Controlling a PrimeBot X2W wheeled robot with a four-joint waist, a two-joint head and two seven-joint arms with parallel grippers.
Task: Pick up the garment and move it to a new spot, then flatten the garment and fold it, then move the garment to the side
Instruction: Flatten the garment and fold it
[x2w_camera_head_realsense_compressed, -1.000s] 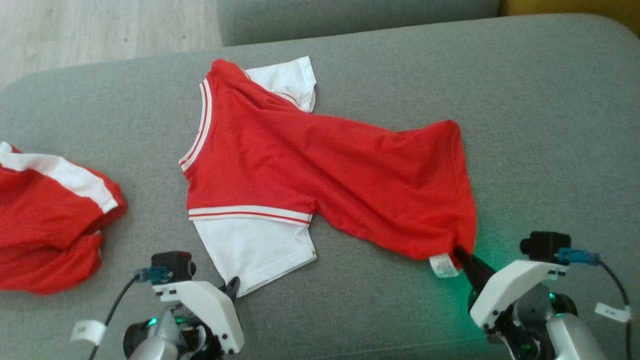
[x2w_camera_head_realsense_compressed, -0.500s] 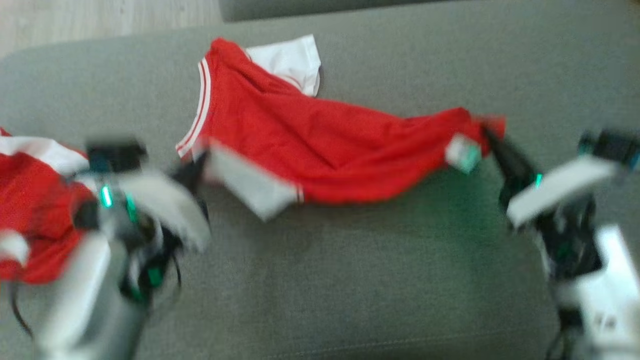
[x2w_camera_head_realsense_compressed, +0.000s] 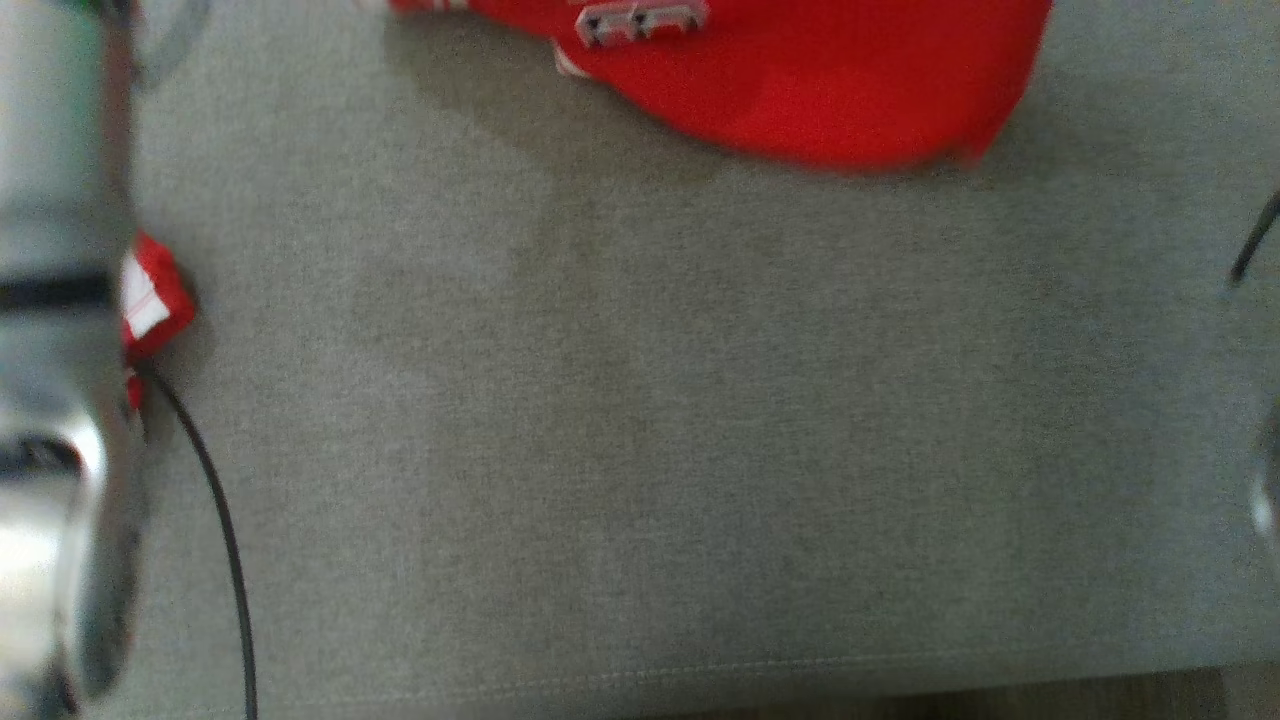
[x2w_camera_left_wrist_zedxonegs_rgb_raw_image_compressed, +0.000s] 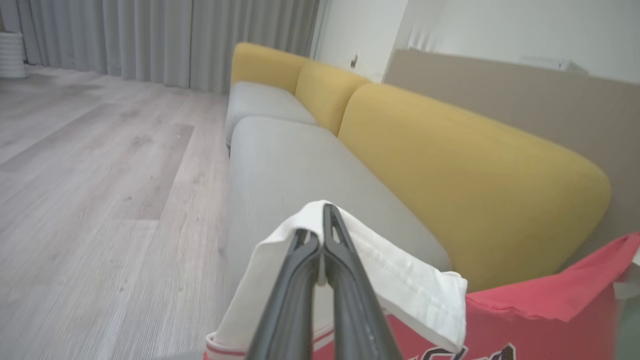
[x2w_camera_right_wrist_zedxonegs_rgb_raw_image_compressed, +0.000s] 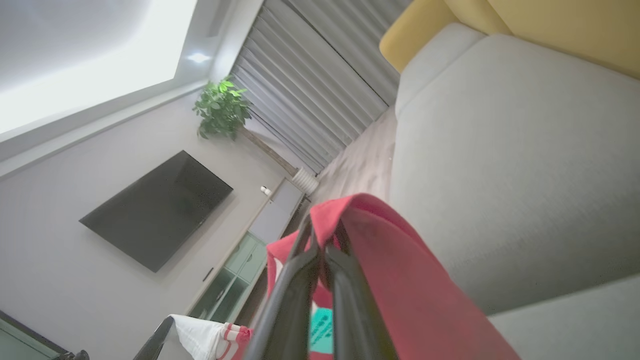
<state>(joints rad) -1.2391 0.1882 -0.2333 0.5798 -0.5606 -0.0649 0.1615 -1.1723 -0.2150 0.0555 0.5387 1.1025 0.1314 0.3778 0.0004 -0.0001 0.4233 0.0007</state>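
The garment (x2w_camera_head_realsense_compressed: 800, 80) is a red shirt with white sleeves, hanging blurred across the top of the head view above the grey sofa seat (x2w_camera_head_realsense_compressed: 650, 420). In the left wrist view my left gripper (x2w_camera_left_wrist_zedxonegs_rgb_raw_image_compressed: 325, 215) is shut on the white sleeve (x2w_camera_left_wrist_zedxonegs_rgb_raw_image_compressed: 405, 285), and the red body (x2w_camera_left_wrist_zedxonegs_rgb_raw_image_compressed: 550, 310) stretches off to the right. My right gripper (x2w_camera_right_wrist_zedxonegs_rgb_raw_image_compressed: 322, 230) is shut on the red hem (x2w_camera_right_wrist_zedxonegs_rgb_raw_image_compressed: 400, 285) in the right wrist view, with the cloth draping down over its fingers. A pale forearm (x2w_camera_head_realsense_compressed: 50, 350) runs down the head view's left edge.
A corner of a second red and white garment (x2w_camera_head_realsense_compressed: 150, 300) peeks out beside the forearm, with a black cable (x2w_camera_head_realsense_compressed: 225, 540) below it. Yellow backrests (x2w_camera_left_wrist_zedxonegs_rgb_raw_image_compressed: 450, 165) line the sofa. A wooden floor (x2w_camera_left_wrist_zedxonegs_rgb_raw_image_compressed: 100, 175) lies beside it. The sofa's front edge (x2w_camera_head_realsense_compressed: 650, 690) runs along the bottom.
Both grippers have lifted the garment off the seat, stretched between them. The head camera has tilted down, so the shirt now sits at the picture's top.
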